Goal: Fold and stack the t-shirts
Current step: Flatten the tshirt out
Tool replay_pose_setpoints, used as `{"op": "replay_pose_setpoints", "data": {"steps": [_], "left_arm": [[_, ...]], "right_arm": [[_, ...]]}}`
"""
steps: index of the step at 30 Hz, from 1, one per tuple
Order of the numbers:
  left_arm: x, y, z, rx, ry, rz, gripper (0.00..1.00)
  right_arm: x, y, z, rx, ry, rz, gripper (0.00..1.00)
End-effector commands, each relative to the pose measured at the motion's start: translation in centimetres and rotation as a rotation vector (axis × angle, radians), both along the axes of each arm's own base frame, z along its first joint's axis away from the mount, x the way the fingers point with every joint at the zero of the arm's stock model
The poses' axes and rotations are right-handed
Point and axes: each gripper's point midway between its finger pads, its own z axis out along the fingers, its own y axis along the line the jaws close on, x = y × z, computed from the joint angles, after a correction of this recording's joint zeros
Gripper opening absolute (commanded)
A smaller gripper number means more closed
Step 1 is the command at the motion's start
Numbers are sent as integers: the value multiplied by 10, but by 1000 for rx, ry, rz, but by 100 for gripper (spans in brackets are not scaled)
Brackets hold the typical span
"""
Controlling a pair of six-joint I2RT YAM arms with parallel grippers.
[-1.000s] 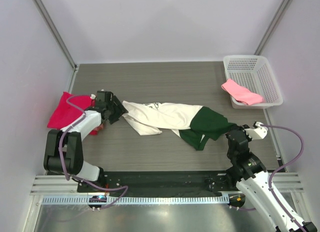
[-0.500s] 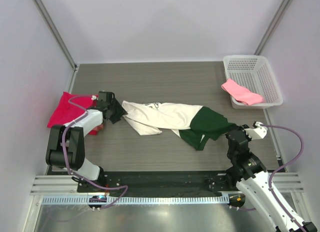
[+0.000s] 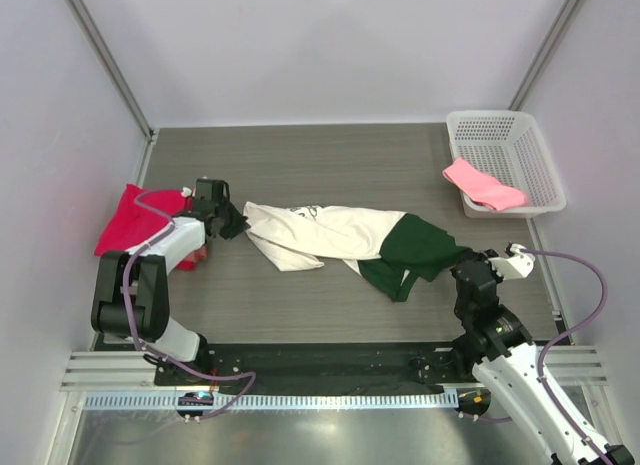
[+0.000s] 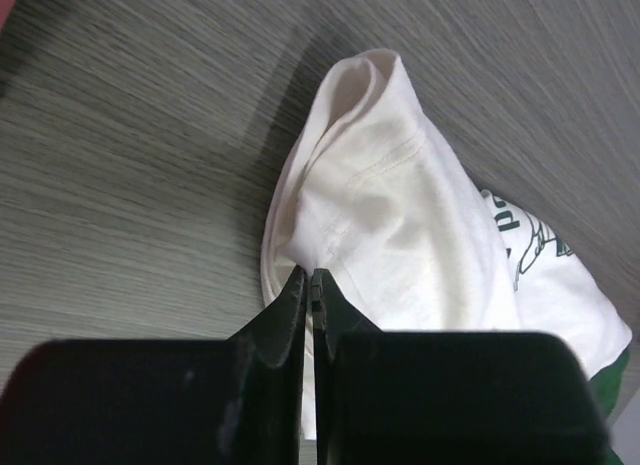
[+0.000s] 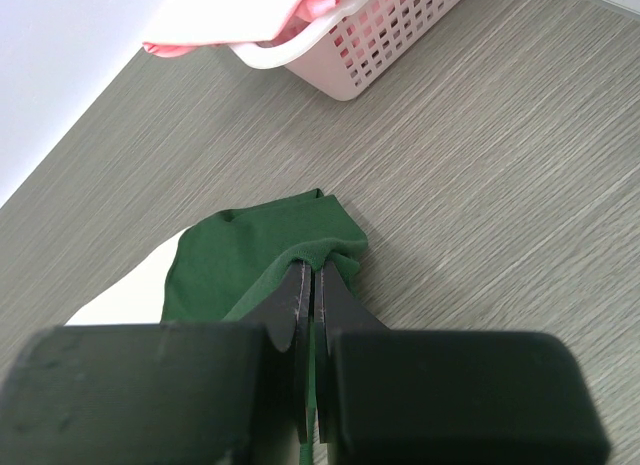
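Note:
A cream-white t-shirt (image 3: 330, 233) with a dark green end (image 3: 420, 247) lies bunched across the middle of the table. My left gripper (image 3: 238, 225) is shut on its white left edge (image 4: 330, 225), the cloth pinched between the fingertips. At the other end my right gripper (image 3: 468, 260) is shut on a fold of the green cloth (image 5: 270, 255). A bright red-pink t-shirt (image 3: 135, 225) lies folded at the table's left edge, behind the left arm. A light pink t-shirt (image 3: 483, 184) hangs over the front rim of the basket.
The white mesh basket (image 3: 505, 125) stands at the back right corner, also seen in the right wrist view as the basket (image 5: 390, 35). Walls close the table on the left, back and right. Bare grey tabletop (image 3: 330, 165) lies behind the shirt.
The left gripper has closed on the white edge of the shirt; its jaws were open a second ago. The right arm and the shirts have not moved.

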Motion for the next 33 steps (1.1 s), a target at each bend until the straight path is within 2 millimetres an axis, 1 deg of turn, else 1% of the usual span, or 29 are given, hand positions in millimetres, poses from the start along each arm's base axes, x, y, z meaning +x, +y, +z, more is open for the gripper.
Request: {"op": "replay_pose_setpoints", "data": {"steps": [1,3,5,7,9,10,11,12,13,14,15,16,17,18,19,20,21,22,23,24,25,26,27,28,29,30,31,32,33], "left_arm": [[27,1,25,-4,-99,17,0],[28,2,28,0,-105,19,0],[29,3,34,7,-116,21,0],[32,4,42,14,-131,17,0],[35,5,54,21,-154,17,0],[37,5,63,25,-164,10,0],[39,5,70,28,-179,9,0],[41,4,77,29,-190,3,0],[46,7,91,49,-207,-4,0],[50,11,96,74,-212,7,0],[49,11,100,79,-202,1,0],[57,14,116,73,-232,5,0],[60,13,122,68,-240,-2,0],[60,12,124,56,-228,-12,0],[65,10,138,45,-253,-17,0],[66,9,142,43,-258,-19,0],[70,8,153,34,-274,-22,0],[71,8,158,33,-282,-22,0],[73,7,164,31,-289,-21,0],[71,7,168,35,-285,-26,0],[77,7,183,36,-308,-26,0],[77,8,188,42,-311,-29,0],[75,9,191,53,-297,-38,0],[79,11,209,56,-327,-37,0],[75,14,212,63,-312,-35,0],[77,17,228,63,-344,-31,0],[76,23,238,54,-360,-23,0],[75,27,246,47,-374,-18,0],[73,36,262,43,-395,-2,0]], "right_arm": [[4,-2,17,26,-67,-24,1],[4,-2,18,23,-69,-27,1],[4,-3,18,19,-68,-30,1],[6,0,20,6,-65,-5,1],[15,19,33,19,-73,96,1],[19,27,38,-2,-64,148,1],[27,38,33,-16,-11,204,1],[34,53,54,5,-29,269,1],[40,62,60,5,-14,310,1],[54,74,67,-19,34,355,1],[60,90,71,-16,55,435,1],[68,99,73,-25,79,470,1],[79,108,99,-38,51,509,1],[88,119,87,-47,126,550,1],[94,123,94,-52,132,565,1],[104,129,124,-60,84,581,1],[112,132,122,-67,121,585,1],[118,133,133,-73,113,583,1],[127,133,170,-72,53,572,1],[129,131,178,-78,67,567,1],[137,133,185,-84,73,565,1],[140,131,227,-82,-2,560,1],[139,130,238,-93,-2,561,1],[142,130,250,-96,-18,562,1],[138,127,281,-100,-78,556,1],[136,125,294,-111,-99,551,1],[132,118,309,-127,-126,531,1],[124,114,336,-131,-183,525,1],[118,110,346,-139,-195,520,1]]}}
